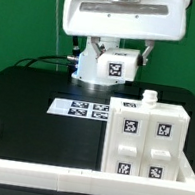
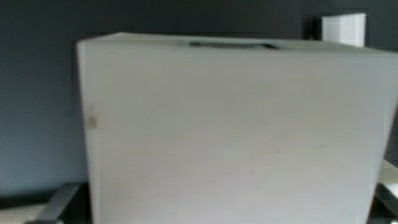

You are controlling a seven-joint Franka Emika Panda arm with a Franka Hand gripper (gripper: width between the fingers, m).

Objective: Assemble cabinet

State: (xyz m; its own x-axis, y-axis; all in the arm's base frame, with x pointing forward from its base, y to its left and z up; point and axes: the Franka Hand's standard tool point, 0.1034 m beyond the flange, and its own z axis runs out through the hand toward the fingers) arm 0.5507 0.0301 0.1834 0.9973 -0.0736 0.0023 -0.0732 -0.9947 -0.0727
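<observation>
The cabinet (image 1: 145, 141) stands at the front on the exterior view's right. It is a white box with several tagged drawer-like blocks in its face and a small knob (image 1: 149, 96) on top. Under the arm at the back middle is another white block (image 1: 114, 68) with one tag. In the wrist view this white block (image 2: 231, 120) fills the picture and spans the whole gap between the fingers. My gripper (image 2: 222, 208) is shut on it. A dark finger (image 2: 59, 203) shows on each side of the block, and the fingertips are hidden.
The marker board (image 1: 87, 109) lies flat on the black table in front of the arm. A long low white rail (image 1: 34, 170) runs along the front edge and turns up the exterior view's left side. Cables (image 1: 45, 63) trail at the back left.
</observation>
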